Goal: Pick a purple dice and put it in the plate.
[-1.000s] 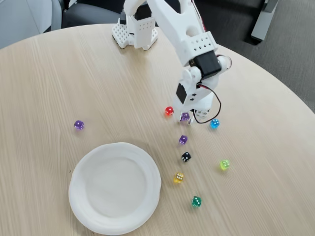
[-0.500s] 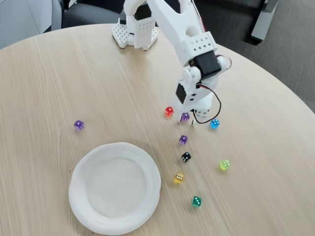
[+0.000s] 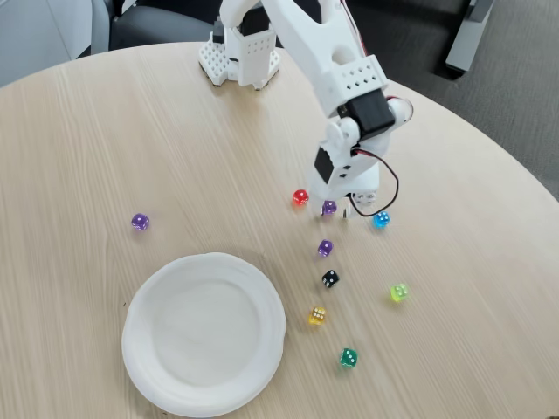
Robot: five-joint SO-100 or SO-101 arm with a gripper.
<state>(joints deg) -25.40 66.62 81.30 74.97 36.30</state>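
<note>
One purple die (image 3: 328, 208) sits at the gripper's (image 3: 339, 209) tips, toward the table's right edge; grip state cannot be determined.

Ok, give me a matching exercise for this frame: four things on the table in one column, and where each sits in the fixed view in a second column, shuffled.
Things:
1. plate
2. red die
3. green die
4. lone purple die

Places:
A. just left of the gripper, near the purple die at its fingertips
B. far left of the table, apart from the other dice
C. lower left, largest thing on the table
D. lowest of the dice, right of the plate

Pairs: 1-C, 2-A, 3-D, 4-B
</note>
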